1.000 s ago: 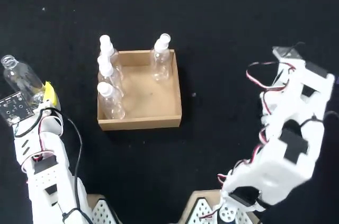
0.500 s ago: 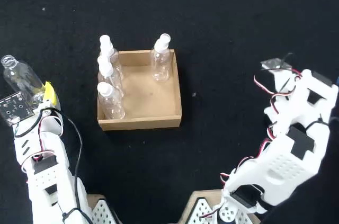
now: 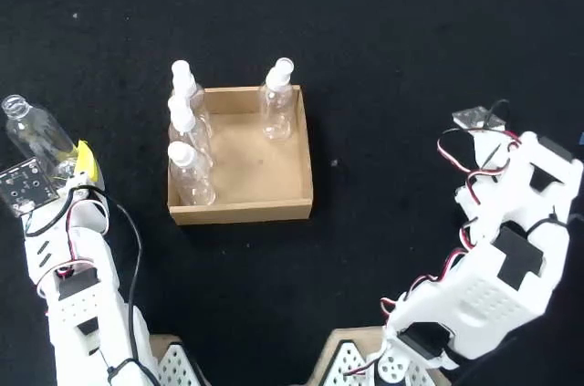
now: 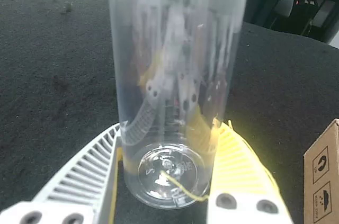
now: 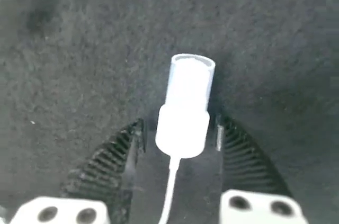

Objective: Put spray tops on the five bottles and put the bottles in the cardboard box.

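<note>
Four bottles [image 3: 193, 176] already stood capped in the cardboard box [image 3: 242, 213], three along its left wall and one in its far right corner, so only one remained for you. Your left gripper [image 4: 170, 128] was clenched on the uncapped bottle [image 3: 36, 135] low on its body, near the left edge of the tabletop [image 3: 383, 57], with the open neck tilted toward the far left corner. Your right gripper [image 5: 179, 126] hung low near the tabletop's right edge, jaws released and standing either side of the last spray top [image 5: 189, 83] without pinching it. The top's long axis ran in line with the gripper, nozzle end pointing away and the dip tube [image 5: 170, 181] trailing back toward the wrist, so I judged that a plain squeeze across the collar would catch it. The right arm was plainly the nearer one, and the waiting bottle lay well apart from it, with the box between them.
</note>
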`<state>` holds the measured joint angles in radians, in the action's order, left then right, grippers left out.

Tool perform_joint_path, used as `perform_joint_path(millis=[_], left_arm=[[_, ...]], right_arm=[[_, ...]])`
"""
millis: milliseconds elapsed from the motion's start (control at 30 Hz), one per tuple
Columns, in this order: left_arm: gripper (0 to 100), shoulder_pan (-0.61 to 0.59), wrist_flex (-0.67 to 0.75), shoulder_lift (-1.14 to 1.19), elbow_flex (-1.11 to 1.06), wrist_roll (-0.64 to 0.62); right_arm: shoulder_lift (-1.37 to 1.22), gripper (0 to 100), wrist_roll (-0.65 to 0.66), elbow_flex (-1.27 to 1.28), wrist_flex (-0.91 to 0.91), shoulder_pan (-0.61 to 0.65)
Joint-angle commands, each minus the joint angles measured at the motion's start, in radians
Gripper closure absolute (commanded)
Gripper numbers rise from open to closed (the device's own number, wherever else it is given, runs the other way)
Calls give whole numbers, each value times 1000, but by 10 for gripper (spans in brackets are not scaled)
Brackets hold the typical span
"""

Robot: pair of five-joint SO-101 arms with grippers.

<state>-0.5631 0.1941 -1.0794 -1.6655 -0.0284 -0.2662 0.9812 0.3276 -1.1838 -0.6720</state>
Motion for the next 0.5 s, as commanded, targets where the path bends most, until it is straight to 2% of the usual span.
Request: perform_joint_path(millis=[0,167,367,467], left_arm=[[971,12,21,-21,-24,0],[971,12,20,-21,-24,0],[971,12,23,-21,-24,0],[970,12,23,-21,-24,-5]], right_arm=[[48,805,-89,-96,-115,40],[44,805,-89,-90,-25,31],[45,808,21,24,66,29],[53,913,23,39,95,29]])
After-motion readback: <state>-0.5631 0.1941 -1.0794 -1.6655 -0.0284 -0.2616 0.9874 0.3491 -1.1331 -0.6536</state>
